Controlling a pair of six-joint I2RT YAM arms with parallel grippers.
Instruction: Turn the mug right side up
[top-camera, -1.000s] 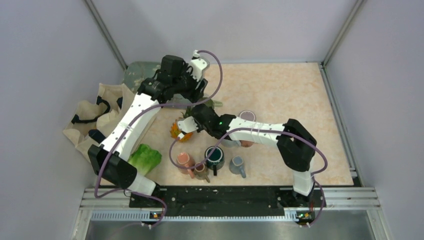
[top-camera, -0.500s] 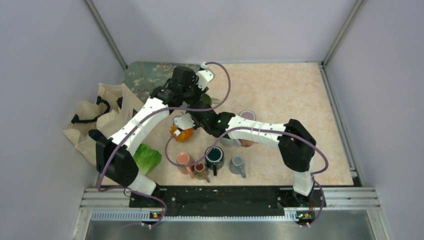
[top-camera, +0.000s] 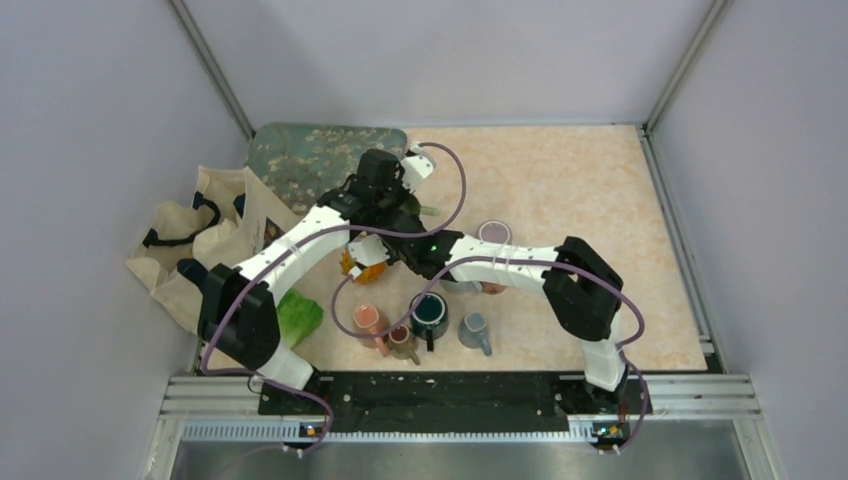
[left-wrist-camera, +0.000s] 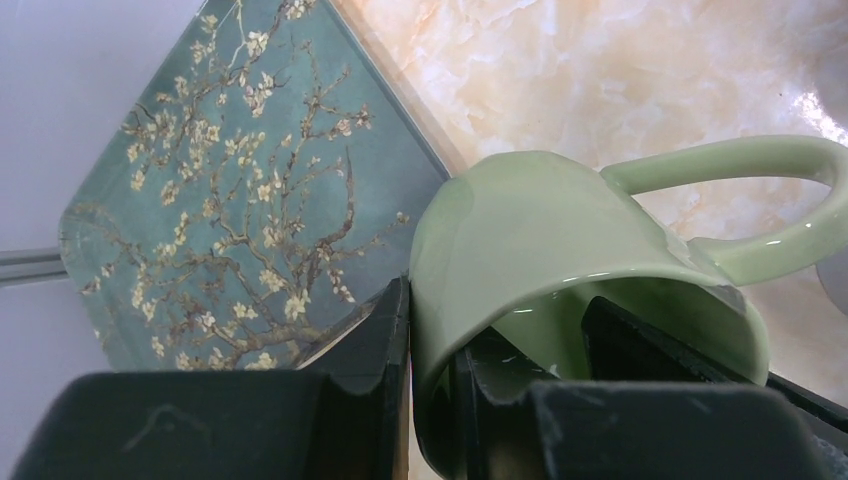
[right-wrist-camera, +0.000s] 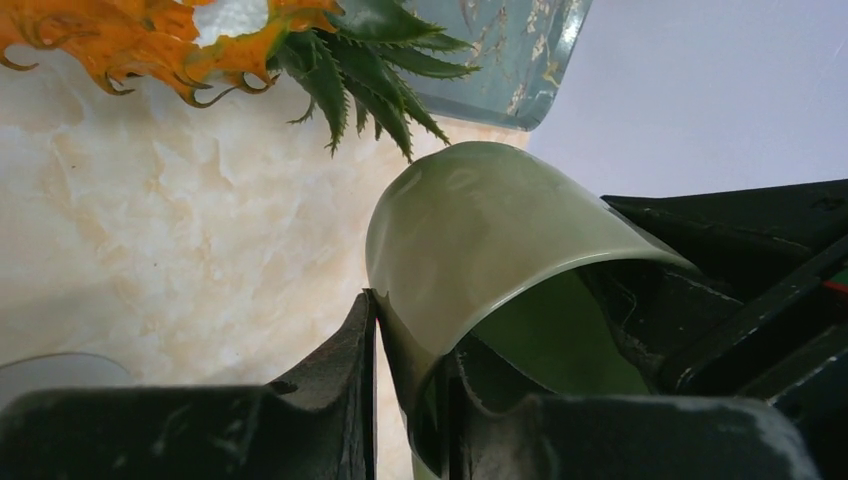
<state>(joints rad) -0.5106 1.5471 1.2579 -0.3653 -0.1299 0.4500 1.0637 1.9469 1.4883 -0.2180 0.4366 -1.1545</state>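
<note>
Both grippers were on the green mug.
- The left gripper had its jaws clamped on the mug wall at the rim, one finger outside and one inside.
- The right gripper had the same grip, with the wall pinched between an outer finger and an inner one.
- The mug's mouth faced both wrist cameras and its base pointed away from the jaws, so it was tipped over, not upright.
- The handle stuck out to the right of the left jaws, and nothing was holding it.
- I couldn't tell whether the mug touched the table or hung clear of it.
- A blossom-pattern tray lay beyond the left jaws, up and to the left.
- A pineapple lay beyond the right jaws, upper left, with its leaf tips near the mug base.

In the top view the two wrists met over the mug and hid most of it. On the base side of the jaws stood a pink mug, a brown mug, a teal mug and a grey-blue mug. A purple mug sat to the right of the jaws. The lettuce and tote bag were well off to the left.
</note>
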